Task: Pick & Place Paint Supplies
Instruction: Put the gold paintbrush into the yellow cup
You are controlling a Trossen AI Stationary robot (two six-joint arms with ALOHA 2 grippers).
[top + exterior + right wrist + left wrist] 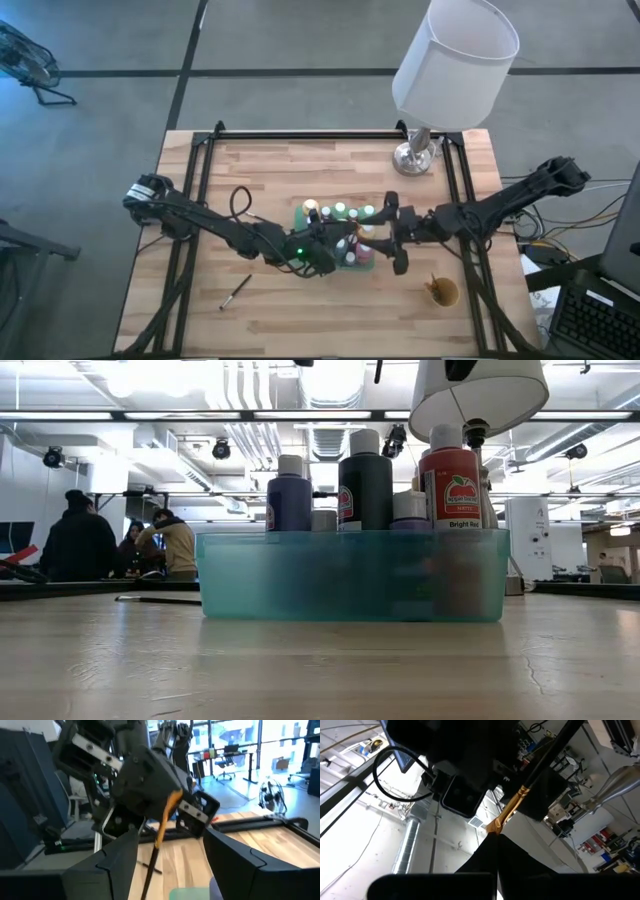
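A teal bin (303,214) (350,575) near the table's middle holds several pale-capped paint bottles (340,210), among them purple, black and red ones (450,485). My left gripper (328,252) (496,840) hovers over the bin's near side, shut on a thin brush (159,832) with a gold ferrule (510,810). My right gripper (386,234) (170,870) faces it from the right, open. Its fingers stand on either side of the brush's dark handle without touching it. A second brush (235,290) (150,598) lies flat on the table, left of the bin. My left gripper pinches the brush between its two fingers at the end by the gold ferrule (496,826). The dark handle (545,757) runs out from the fingertips toward my right gripper. The brush is lifted clear of the table and bin, and in the right wrist view it slants downward.
A lamp with a white shade (455,55) and a metal base (415,155) stands at the far right. A small tan cup (442,292) sits near the right edge. Black frame rails (200,170) run along the sides. People sit in the room behind (80,545).
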